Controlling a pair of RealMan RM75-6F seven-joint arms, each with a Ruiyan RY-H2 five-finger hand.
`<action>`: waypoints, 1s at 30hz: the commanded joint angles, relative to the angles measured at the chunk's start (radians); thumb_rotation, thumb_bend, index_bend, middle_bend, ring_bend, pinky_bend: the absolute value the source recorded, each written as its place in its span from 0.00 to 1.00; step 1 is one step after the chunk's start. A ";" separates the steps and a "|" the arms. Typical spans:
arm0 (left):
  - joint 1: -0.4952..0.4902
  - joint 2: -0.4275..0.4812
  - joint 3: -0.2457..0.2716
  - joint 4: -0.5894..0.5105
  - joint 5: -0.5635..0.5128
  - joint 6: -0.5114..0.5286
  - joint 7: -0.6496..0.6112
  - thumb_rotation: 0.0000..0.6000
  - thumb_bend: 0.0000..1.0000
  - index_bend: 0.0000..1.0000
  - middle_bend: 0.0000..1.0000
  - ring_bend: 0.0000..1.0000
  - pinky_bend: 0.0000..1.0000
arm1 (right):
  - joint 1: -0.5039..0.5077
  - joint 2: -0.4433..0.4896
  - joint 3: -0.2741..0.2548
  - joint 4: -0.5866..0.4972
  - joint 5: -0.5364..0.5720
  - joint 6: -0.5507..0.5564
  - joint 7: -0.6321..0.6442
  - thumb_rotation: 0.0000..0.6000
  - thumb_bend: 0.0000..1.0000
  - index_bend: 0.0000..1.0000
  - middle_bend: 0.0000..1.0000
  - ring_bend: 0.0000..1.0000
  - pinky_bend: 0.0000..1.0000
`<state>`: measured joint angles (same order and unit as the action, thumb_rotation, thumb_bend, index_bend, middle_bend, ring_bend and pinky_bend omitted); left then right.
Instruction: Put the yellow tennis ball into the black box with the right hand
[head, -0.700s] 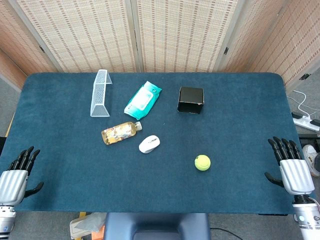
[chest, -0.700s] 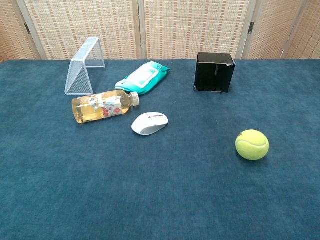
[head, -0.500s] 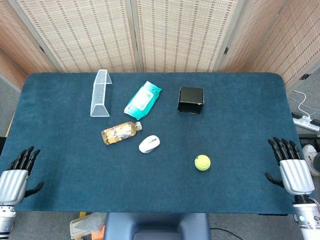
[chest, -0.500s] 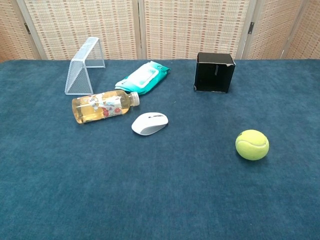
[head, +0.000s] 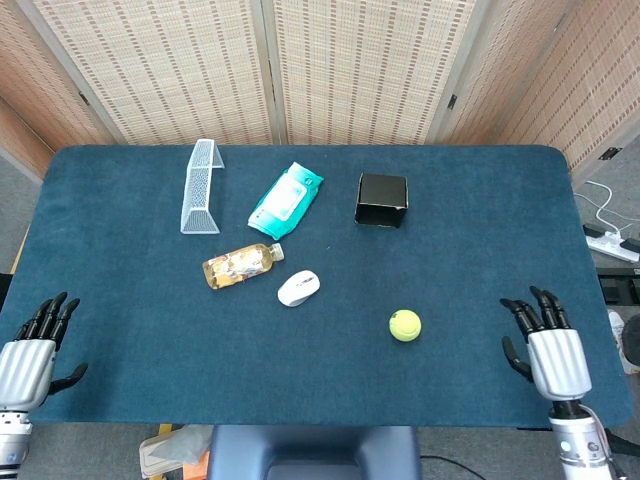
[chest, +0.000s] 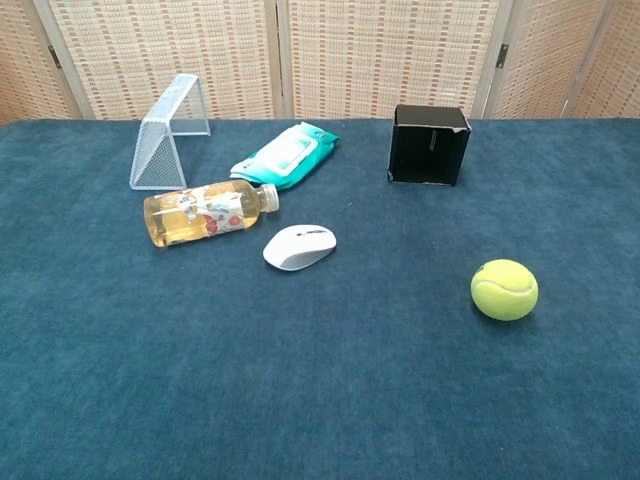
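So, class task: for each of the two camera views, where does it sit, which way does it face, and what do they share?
Head view: high, looking down on the table; left hand and right hand show, open.
Chest view: low, facing across toward the wicker screen; no robot body shows.
Shared: tennis ball, black box, computer mouse, bottle.

— Where's everything, measured from the mouse (head: 299, 288)?

— Bottle (head: 240, 265) just to its left, wipes pack (head: 286, 198) behind, goal frame (head: 203, 186) behind-left. Box (head: 381, 199) behind-right, ball (head: 405, 325) to my near right.
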<state>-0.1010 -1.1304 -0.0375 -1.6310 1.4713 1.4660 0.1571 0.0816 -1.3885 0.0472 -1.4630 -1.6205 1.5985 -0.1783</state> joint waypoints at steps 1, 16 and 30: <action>0.003 0.003 0.001 0.002 0.007 0.008 -0.012 1.00 0.24 0.06 0.10 0.05 0.25 | -0.002 -0.068 -0.019 0.027 -0.028 0.006 -0.051 1.00 0.48 0.36 0.39 0.19 0.30; -0.002 0.007 0.003 0.005 0.007 -0.006 -0.019 1.00 0.24 0.06 0.10 0.05 0.25 | 0.025 -0.380 -0.007 0.164 0.004 -0.057 -0.155 1.00 0.68 0.81 0.83 0.60 0.70; 0.008 0.006 -0.031 0.024 -0.055 0.008 -0.047 1.00 0.24 0.06 0.11 0.05 0.25 | 0.034 -0.583 0.015 0.328 0.080 -0.092 -0.118 1.00 0.69 0.82 0.87 0.65 0.72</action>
<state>-0.0938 -1.1235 -0.0654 -1.6097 1.4200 1.4730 0.1101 0.1159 -1.9616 0.0654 -1.1416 -1.5463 1.5110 -0.3011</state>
